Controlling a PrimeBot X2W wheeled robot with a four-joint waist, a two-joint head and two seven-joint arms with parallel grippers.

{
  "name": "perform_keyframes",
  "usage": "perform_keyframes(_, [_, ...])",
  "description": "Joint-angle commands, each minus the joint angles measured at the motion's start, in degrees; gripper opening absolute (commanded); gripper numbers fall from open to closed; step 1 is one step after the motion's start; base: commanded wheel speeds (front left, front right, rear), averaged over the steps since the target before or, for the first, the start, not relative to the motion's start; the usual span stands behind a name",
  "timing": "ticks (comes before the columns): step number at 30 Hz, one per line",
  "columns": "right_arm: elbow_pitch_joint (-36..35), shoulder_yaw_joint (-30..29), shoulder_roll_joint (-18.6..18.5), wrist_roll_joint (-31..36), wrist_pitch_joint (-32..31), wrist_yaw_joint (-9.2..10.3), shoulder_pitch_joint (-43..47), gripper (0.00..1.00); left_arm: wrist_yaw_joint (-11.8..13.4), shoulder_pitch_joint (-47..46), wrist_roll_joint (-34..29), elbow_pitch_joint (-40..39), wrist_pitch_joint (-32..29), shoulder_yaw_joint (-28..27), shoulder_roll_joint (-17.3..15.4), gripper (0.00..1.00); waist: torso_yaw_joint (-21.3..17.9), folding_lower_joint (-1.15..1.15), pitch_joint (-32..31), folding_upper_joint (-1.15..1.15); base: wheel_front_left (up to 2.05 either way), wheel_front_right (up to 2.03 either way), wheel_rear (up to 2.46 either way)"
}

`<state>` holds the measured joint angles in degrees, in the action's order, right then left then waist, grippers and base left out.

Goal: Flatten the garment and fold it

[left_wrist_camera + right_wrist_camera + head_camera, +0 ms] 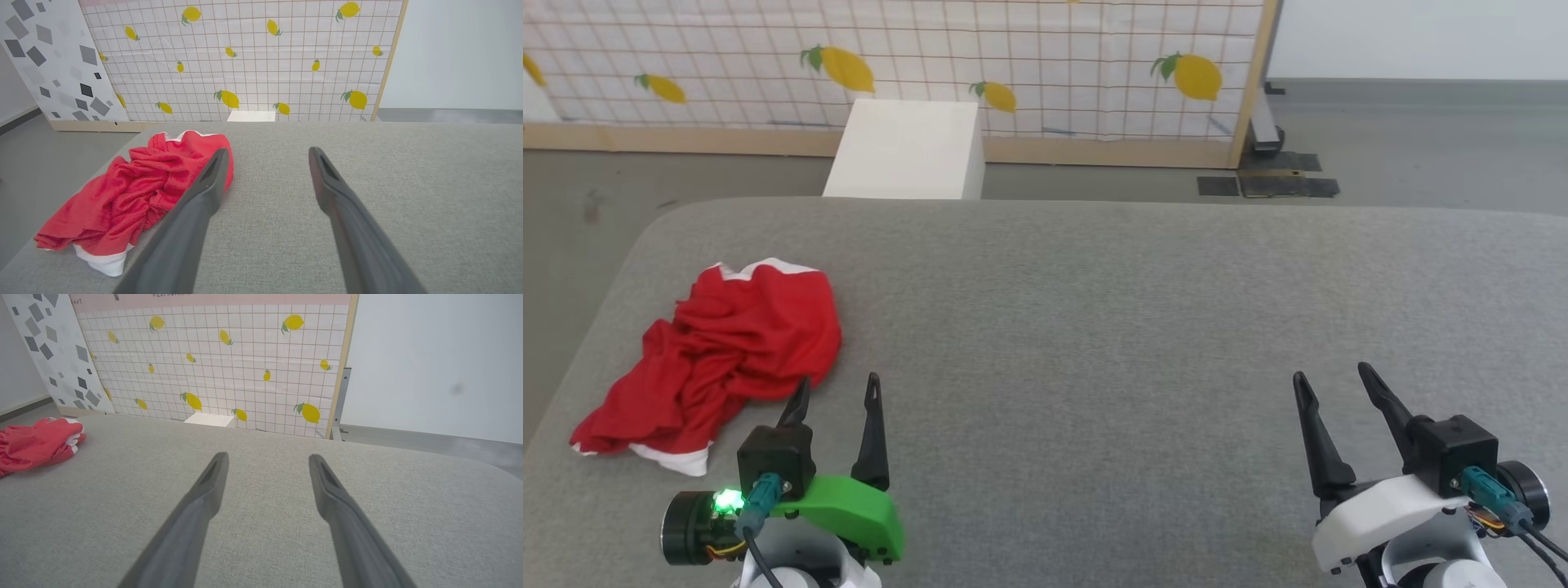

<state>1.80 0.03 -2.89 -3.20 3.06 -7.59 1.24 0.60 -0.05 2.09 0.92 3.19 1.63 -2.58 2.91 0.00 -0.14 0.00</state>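
Shorts [719, 351] crumpled just ahead-left of my left gripper [837, 392] — nothing flattened yet. Right gripper [1331, 384] well apart. Both jaws spread, empty — ready to grab.

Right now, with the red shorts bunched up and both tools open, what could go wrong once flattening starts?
1. The garment sits crumpled by the left edge of the grey padded surface; a sideways tug could slide it off.
2. Its folds are layered, so the left tool, open beside it, may pinch several layers at once.
3. The right tool hangs open far across the surface; reaching over might crowd the left arm.
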Motion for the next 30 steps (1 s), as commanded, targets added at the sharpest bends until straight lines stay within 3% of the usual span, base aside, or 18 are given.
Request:
perform_keyframes(1, [0.3,0.1,0.0,-0.6,0.6,0.02,0.5,1.0,0.4,0.9,0.7,0.1,0.5,0.1,-0.2,1.0,1.0,0.0,0.0,0.0,0.0,0.0,0.0])
perform_keyframes(30, [2.2,1.1,0.0,-3.3,4.1,0.05,1.5,1.0,1.6,3.0,2.0,-0.1,4.0,0.2,-0.2,1.0,13.5,0.0,0.0,0.0,0.0,0.0,0.0])
